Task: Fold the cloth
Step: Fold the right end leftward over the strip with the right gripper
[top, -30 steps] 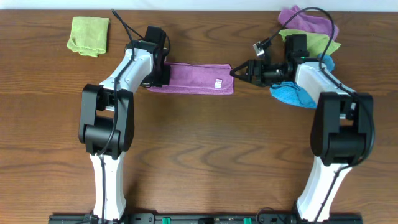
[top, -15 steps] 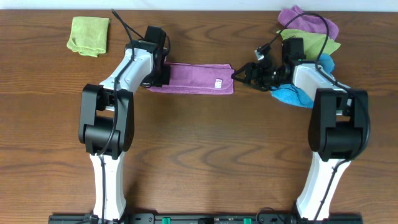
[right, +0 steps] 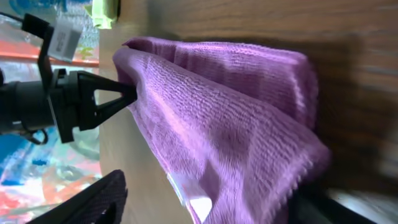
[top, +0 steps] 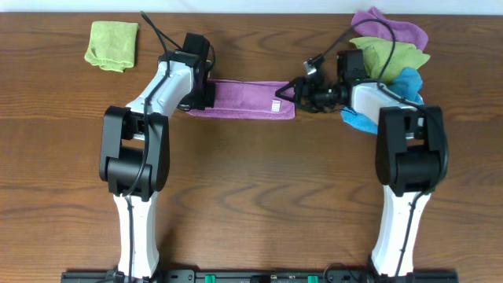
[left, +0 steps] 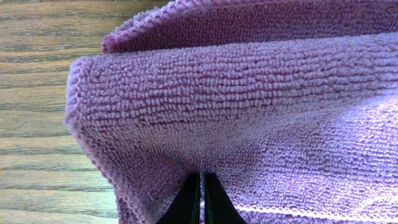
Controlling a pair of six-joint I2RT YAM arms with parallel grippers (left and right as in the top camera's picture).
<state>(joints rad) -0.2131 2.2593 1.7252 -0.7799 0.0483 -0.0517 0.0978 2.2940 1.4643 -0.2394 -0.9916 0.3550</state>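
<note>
The cloth (top: pixel 244 98) lies as a long mauve folded strip on the wooden table, a white label near its right end. My left gripper (top: pixel 206 96) sits at the strip's left end, shut on the cloth (left: pixel 249 112); the black fingertips (left: pixel 191 198) meet on the pile. My right gripper (top: pixel 289 90) is at the right end, open, with its fingers on either side of the cloth (right: pixel 224 112). In the right wrist view the right gripper (right: pixel 205 205) straddles the near end with the label. The left gripper (right: pixel 127 93) shows at the far end.
A lime-green cloth (top: pixel 112 43) lies at the back left. Behind the right arm is a pile: a violet cloth (top: pixel 389 23), a lime-green cloth (top: pixel 389 51) and a blue cloth (top: pixel 409 81). The table's far edge runs just behind them.
My right gripper has moved left from beside the pile to the cloth's right end, which now sits between its fingers. The left arm and the cloth have stayed put.
</note>
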